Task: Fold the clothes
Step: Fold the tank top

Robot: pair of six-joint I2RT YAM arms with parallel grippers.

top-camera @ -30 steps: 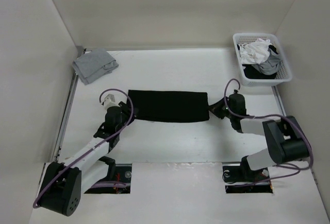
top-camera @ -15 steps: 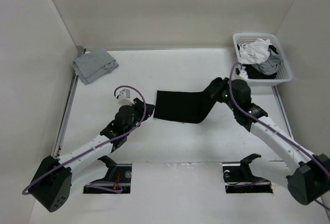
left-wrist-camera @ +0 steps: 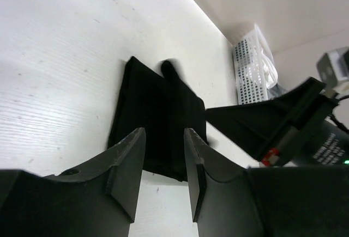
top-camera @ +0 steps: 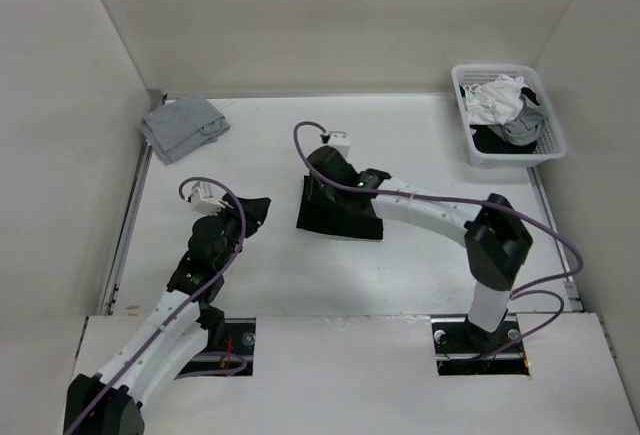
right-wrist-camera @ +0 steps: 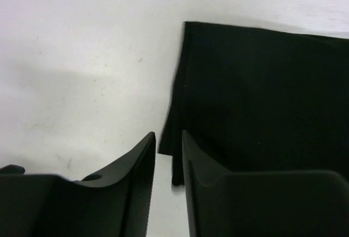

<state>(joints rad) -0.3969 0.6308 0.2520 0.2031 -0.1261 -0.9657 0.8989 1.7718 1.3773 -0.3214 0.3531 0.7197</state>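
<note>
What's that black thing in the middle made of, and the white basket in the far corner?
The black shirt looks like soft, matte fabric, perhaps a cotton knit. It lies folded flat in layers, with limp edges and no shine. The basket appears to be white moulded plastic. Its walls look rigid and are pierced with regular rows of small holes.

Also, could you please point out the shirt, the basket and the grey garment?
shirt (top-camera: 335, 217): top view, middle of the folded cloth.
basket (top-camera: 512, 160): top view, near rim.
grey garment (top-camera: 183, 125): top view, its middle.
</note>
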